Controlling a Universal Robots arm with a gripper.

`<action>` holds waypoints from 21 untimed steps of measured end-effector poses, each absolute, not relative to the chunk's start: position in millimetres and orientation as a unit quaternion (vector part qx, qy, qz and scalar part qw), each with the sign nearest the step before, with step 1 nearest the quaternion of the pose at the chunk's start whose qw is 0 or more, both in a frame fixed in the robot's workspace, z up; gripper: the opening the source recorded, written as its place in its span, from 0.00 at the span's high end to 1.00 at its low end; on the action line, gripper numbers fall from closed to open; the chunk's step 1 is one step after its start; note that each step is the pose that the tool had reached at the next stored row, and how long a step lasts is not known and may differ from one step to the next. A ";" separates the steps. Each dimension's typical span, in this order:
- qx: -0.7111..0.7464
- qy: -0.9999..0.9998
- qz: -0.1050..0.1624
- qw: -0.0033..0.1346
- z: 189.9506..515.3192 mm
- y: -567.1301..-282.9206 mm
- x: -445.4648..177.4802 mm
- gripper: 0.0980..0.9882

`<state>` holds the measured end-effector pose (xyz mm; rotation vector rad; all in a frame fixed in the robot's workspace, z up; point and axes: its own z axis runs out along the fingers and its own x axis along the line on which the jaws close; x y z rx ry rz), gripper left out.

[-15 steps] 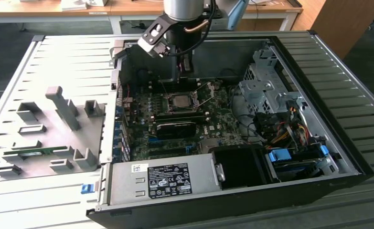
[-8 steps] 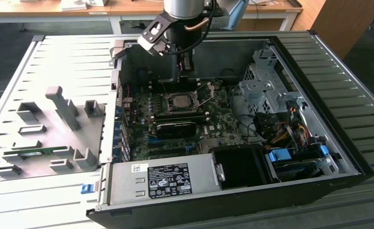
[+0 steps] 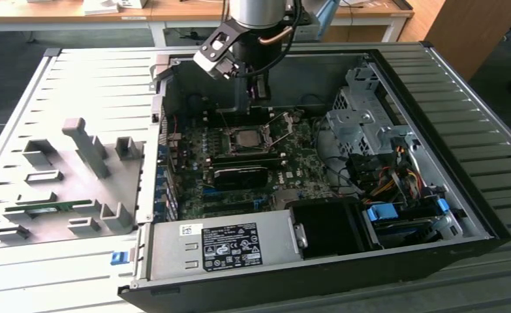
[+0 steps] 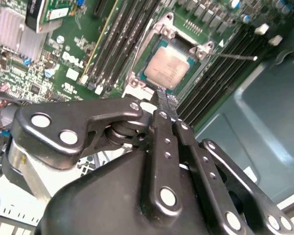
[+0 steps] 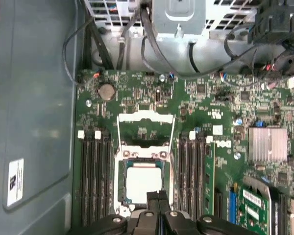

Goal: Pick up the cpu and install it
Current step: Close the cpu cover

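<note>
The cpu (image 3: 245, 138) is a small square chip with a silvery top. It lies flat in the open socket on the green motherboard (image 3: 281, 176), inside the computer case. It appears in both wrist views (image 4: 169, 68) (image 5: 143, 183). The socket's metal hold-down frame (image 5: 144, 125) is swung up and its thin lever (image 4: 235, 56) sticks out sideways. My gripper (image 3: 258, 96) hangs well above the socket's edge. Its two black fingers (image 4: 166, 104) are pressed together with nothing between them, the tips (image 5: 158, 197) over the rim of the cpu.
Black memory slots (image 5: 95, 181) flank the socket. A grey power supply (image 3: 224, 244) and a black fan shroud (image 3: 329, 225) fill the case front, and a drive cage (image 3: 369, 117) stands at the exterior view's right. A grey fixture tray (image 3: 64, 182) holds a green memory stick (image 3: 46, 207).
</note>
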<state>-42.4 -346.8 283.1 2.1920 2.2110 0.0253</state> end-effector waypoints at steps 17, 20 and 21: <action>0.704 0.710 0.008 0.014 280.7 -346.8 -16.2 0.99; 0.704 0.710 0.008 0.014 280.3 -346.8 -14.2 0.99; 0.704 0.710 0.008 0.014 280.2 -346.8 -13.3 0.99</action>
